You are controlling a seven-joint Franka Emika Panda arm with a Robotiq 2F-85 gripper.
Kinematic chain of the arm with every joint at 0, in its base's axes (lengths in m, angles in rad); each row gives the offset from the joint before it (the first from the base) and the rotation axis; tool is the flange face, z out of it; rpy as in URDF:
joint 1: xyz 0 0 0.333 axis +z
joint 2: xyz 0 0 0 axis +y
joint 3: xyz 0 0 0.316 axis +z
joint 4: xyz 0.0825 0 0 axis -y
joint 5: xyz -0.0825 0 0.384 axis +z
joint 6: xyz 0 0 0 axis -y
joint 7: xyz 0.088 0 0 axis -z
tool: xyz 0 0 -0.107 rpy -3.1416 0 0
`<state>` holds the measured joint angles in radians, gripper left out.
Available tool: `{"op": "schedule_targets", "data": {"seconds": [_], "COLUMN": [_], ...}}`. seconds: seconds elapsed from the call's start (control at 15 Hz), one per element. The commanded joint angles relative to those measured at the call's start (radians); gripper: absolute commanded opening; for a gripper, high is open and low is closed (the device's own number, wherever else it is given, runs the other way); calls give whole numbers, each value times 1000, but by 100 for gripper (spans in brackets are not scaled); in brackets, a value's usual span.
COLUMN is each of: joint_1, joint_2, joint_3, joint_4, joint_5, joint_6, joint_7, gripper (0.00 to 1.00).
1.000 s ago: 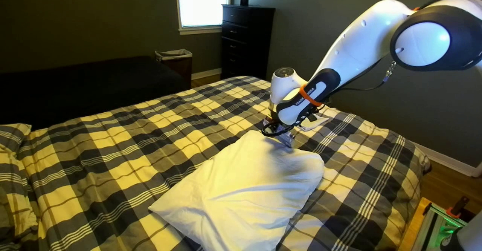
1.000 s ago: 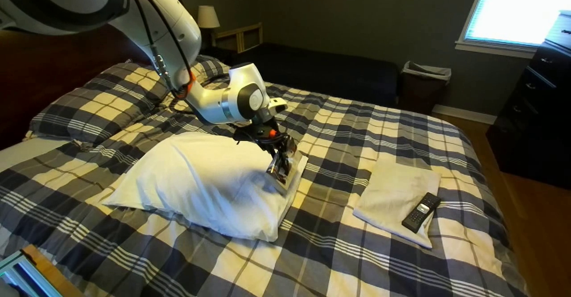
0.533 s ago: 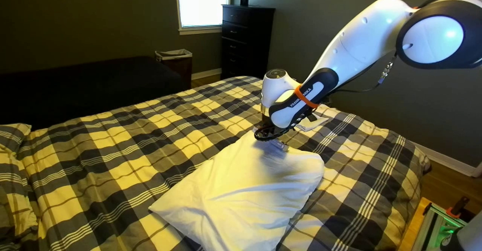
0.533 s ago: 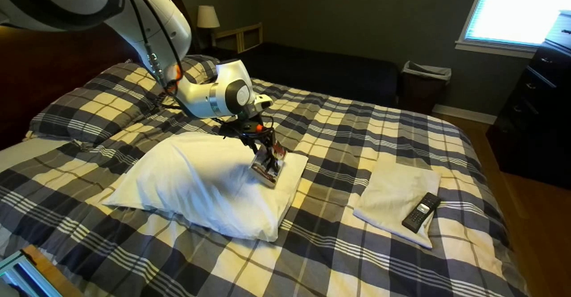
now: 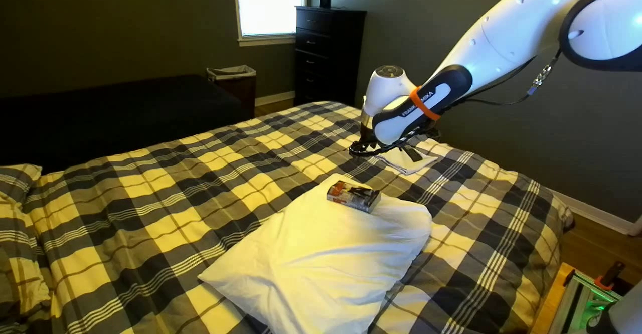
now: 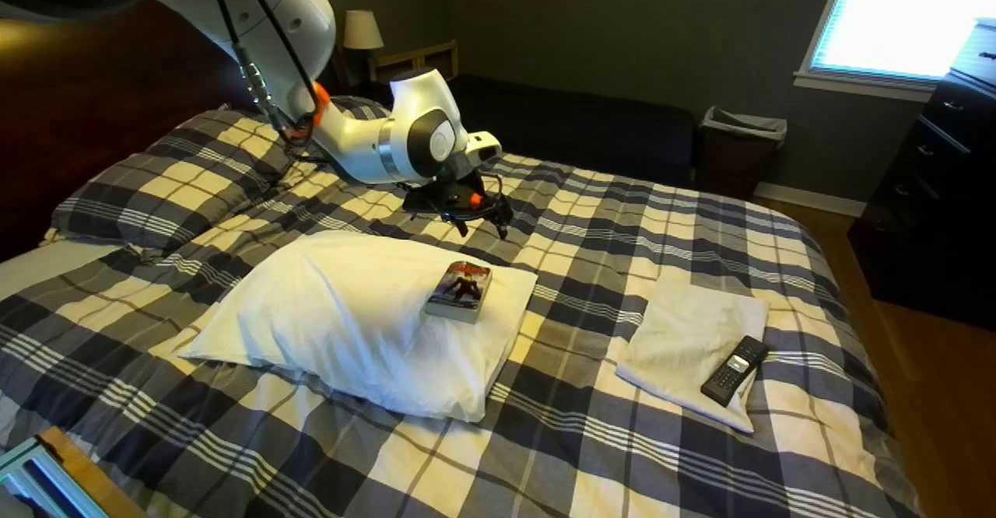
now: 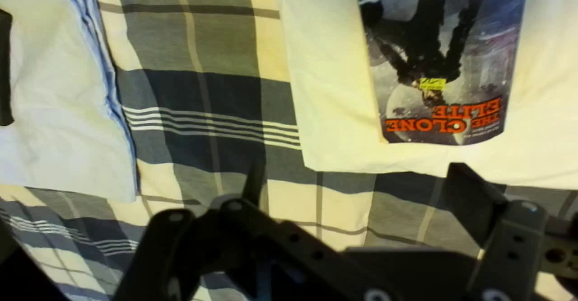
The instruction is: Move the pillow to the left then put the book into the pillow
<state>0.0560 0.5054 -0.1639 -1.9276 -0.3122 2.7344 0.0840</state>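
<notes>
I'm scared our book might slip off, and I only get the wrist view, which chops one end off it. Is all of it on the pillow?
Observer: Yes, in both exterior views the whole book rests on the pillow.
Operator: What's that black thing at my left edge?
Observer: In an exterior view it's a remote control with buttons, on a pale cloth.
Operator: Is my gripper bumping anything?
Observer: No, both exterior views show it hanging above the bed, apart from book and pillow.
</notes>
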Motion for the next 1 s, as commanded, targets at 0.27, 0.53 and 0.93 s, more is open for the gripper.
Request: {"op": "schedule_targets", "data": {"seconds": [0.27,0.53,0.93], "joint_1": [-207,-339,-344], "joint_2": [-155,-184,-221], "joint_3": [187,354,335], "joint_4": [-146,-152,-154], "joint_5": [226,475,603], "joint_6": [89,23,-106], "joint_7": [-291,-540,-609], "gripper": [100,100,100]}}
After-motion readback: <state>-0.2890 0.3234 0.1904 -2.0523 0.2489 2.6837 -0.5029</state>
